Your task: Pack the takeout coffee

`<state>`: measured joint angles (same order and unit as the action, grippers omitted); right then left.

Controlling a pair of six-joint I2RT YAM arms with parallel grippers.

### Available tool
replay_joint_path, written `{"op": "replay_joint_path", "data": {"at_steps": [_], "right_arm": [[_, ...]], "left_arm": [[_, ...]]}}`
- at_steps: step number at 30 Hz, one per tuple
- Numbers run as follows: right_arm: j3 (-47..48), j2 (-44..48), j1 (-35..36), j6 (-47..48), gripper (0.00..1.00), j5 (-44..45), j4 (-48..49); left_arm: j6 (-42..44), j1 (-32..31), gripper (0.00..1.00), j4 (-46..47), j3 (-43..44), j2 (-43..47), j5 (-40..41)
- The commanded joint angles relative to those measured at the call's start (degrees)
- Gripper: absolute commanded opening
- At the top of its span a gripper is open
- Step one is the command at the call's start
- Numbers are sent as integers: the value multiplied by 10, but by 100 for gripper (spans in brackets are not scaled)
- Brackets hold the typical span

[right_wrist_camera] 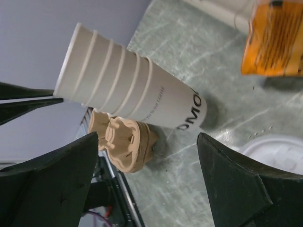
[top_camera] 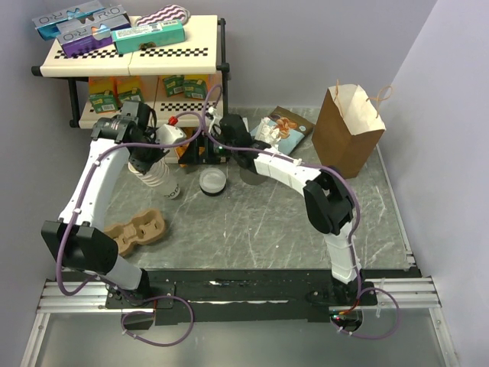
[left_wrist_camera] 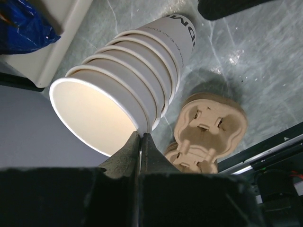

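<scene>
The takeout coffee does not show in any view. My left gripper (top_camera: 145, 163) (left_wrist_camera: 141, 135) is shut on the rim of the top cup of a stack of lidless cream paper cups (top_camera: 160, 180) (left_wrist_camera: 135, 78) (right_wrist_camera: 128, 90). The stack leans over, its bottom end low by the table. A brown moulded cup carrier (top_camera: 137, 232) (left_wrist_camera: 208, 127) (right_wrist_camera: 124, 144) lies on the table just in front of the stack. My right gripper (top_camera: 208, 150) (right_wrist_camera: 147, 137) stands open to the right of the stack, facing it, with nothing between its fingers.
Loose white lids (top_camera: 212, 181) (right_wrist_camera: 279, 151) sit on a dark base under the right gripper. A brown paper bag (top_camera: 348, 130) stands open at the back right. A shelf rack (top_camera: 134, 50) with boxes and packets is at the back left, snack packets (top_camera: 279, 130) behind the right arm.
</scene>
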<state>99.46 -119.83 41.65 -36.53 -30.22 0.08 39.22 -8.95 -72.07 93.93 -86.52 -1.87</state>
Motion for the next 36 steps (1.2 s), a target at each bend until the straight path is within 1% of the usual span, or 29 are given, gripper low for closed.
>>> {"op": "replay_joint_path", "data": {"at_steps": [1, 4, 7, 11, 16, 17, 19, 22, 29, 31, 36], "right_arm": [[-20, 12, 5, -78, 90, 1, 91], [-43, 24, 5, -78, 90, -5, 102], [-65, 39, 3, -68, 90, -13, 93], [-95, 57, -7, -57, 90, -28, 93], [-121, 69, -9, -45, 90, -36, 97], [-124, 72, -9, -46, 90, -37, 99], [-128, 72, -8, -54, 90, -40, 108], [-115, 59, -4, -64, 91, -49, 111], [-79, 19, 11, -108, 95, -60, 146], [-66, 6, 18, -122, 98, -63, 154], [-38, -18, 28, -147, 98, -58, 152]], "left_arm": [[25, -8, 2, -5, -8, -1, 17], [23, -8, 8, 12, -28, 7, -2], [-4, -8, 10, 18, -36, 9, -30], [-35, -8, 9, 25, -45, 12, -60], [-61, -8, 11, 33, -67, 26, -89], [-63, -8, 11, 32, -67, 26, -95], [-70, -8, 6, 29, -64, 24, -98], [-82, -8, 1, 26, -63, 19, -107], [-114, -8, 1, 33, -62, 21, -118], [-122, -8, 1, 33, -62, 24, -120], [-129, -8, 1, 33, -64, 28, -121]]}}
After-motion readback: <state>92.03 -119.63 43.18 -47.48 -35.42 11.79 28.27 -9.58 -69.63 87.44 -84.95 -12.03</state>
